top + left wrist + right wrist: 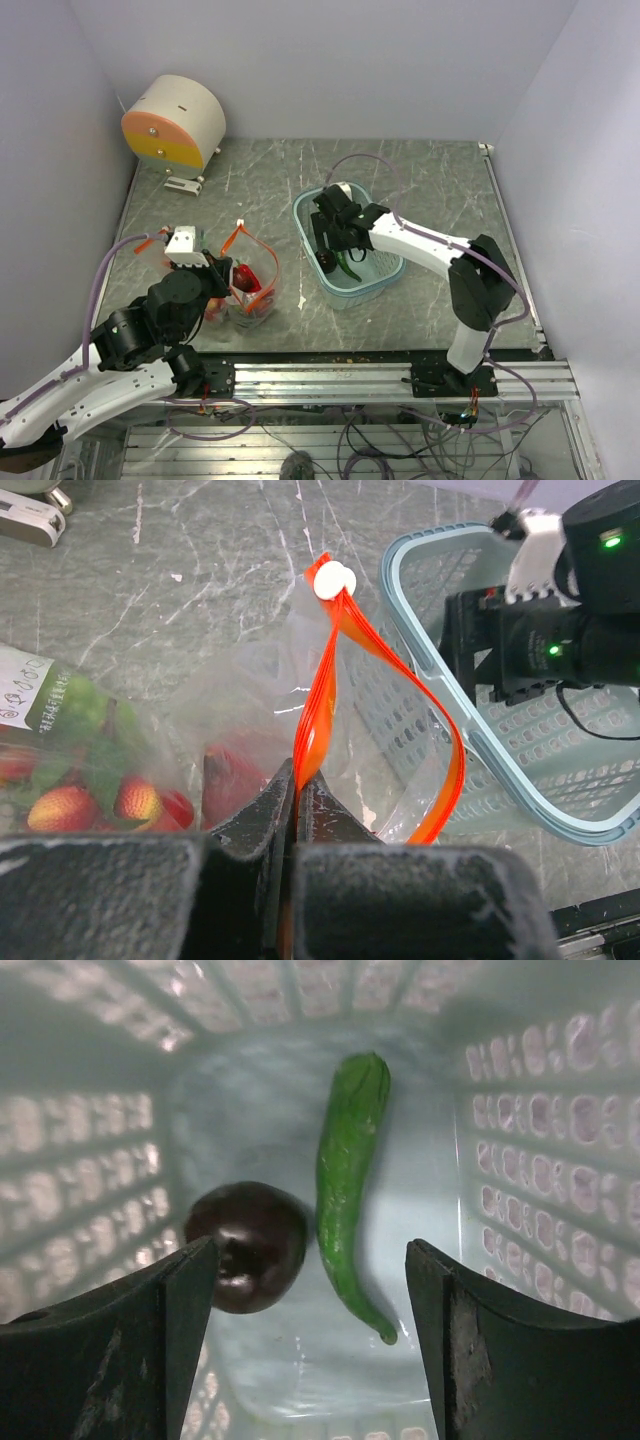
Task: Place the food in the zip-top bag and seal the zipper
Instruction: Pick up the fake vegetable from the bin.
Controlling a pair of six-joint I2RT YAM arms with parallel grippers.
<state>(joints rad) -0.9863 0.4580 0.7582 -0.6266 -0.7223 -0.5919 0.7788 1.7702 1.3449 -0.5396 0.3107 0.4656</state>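
The clear zip-top bag [255,290] stands left of centre, its mouth held open, with red food [225,780] inside. My left gripper [297,790] is shut on the orange-red zipper [318,695], whose other lip bows out to the right. My right gripper [308,1252] hangs open inside the light-blue basket [385,285]. Below its spread fingers lie a long green pepper [345,1160] and a dark round fruit [250,1245]. Neither touches the fingers.
A labelled clear packet [40,690] with red, yellow and green pieces lies left of the bag. A round white, orange and yellow drum [172,122] and a small white device [185,183] sit at the back left. A metal rail [350,380] runs along the near edge.
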